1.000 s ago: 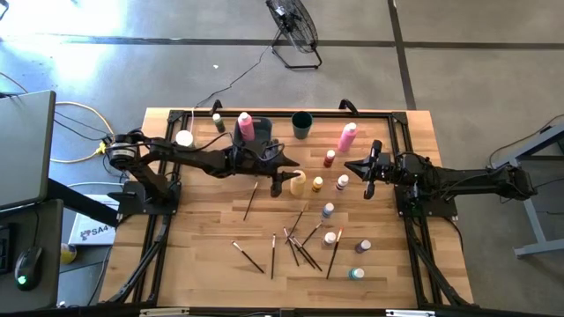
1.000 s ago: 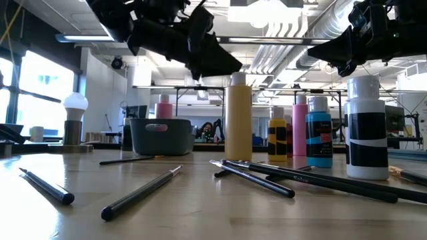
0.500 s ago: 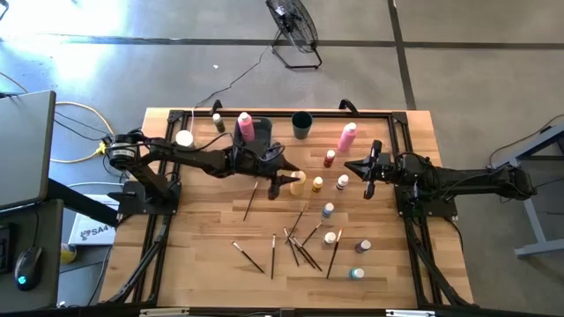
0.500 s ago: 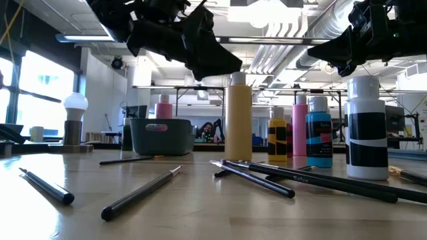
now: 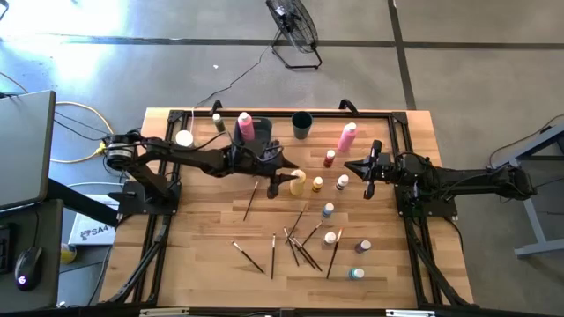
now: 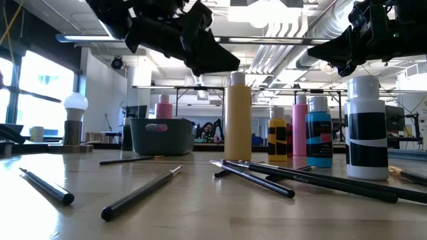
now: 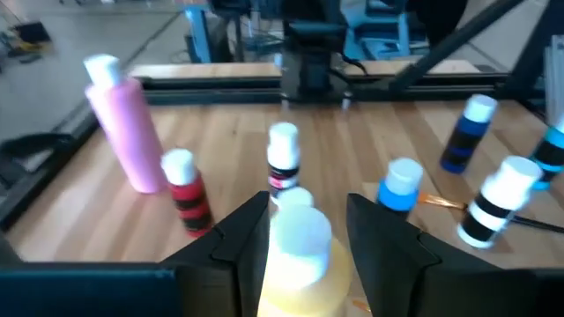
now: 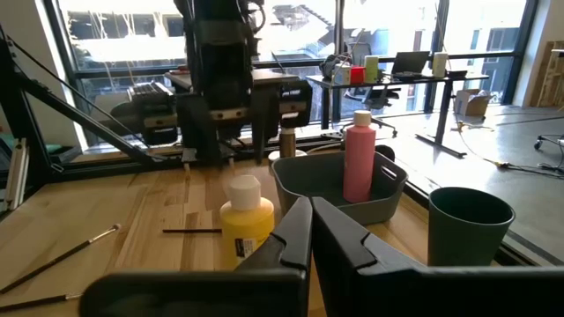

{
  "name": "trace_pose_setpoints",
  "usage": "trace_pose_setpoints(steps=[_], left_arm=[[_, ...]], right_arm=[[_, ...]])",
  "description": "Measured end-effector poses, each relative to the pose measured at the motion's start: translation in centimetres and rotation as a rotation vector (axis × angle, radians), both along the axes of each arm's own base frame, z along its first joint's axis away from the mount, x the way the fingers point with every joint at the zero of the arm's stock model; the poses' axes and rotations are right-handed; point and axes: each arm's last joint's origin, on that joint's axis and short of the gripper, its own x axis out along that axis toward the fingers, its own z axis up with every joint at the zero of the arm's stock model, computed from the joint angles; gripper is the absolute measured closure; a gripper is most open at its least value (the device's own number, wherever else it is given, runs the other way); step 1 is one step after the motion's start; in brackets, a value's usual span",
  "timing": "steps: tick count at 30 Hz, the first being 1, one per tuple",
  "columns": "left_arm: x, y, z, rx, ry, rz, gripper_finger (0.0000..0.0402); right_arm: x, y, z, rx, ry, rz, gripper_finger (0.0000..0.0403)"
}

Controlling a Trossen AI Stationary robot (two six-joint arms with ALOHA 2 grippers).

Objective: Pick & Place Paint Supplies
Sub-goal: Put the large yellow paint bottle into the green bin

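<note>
The left gripper [image 7: 304, 233] is reaching level beside the grey bin [image 5: 256, 132], its fingers straddling a white-capped, upright yellow bottle [image 5: 298, 182]; grip unclear.

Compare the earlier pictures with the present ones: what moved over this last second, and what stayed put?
The left pincer edged slightly along above the yellow bottle, fingers straddling its white cap, neither gripping nor releasing. The bottle stayed standing on the table. The right pincer stayed shut and parked; brushes, small bottles and grey bin did not move.
</note>
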Motion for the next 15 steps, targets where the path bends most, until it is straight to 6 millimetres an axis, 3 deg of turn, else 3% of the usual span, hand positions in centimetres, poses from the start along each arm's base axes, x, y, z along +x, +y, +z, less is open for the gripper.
trace_pose_setpoints(steps=[5,15], left_arm=[[-0.5,0.0,0.9,0.008,-0.018,0.025,0.0255],[-0.9,0.0,-0.2,-0.003,0.108,0.037,0.0255]], right_arm=[[0.0,0.0,0.0,0.000,0.000,0.000,0.0400],[0.0,0.0,0.0,0.000,0.000,0.000,0.0400]])
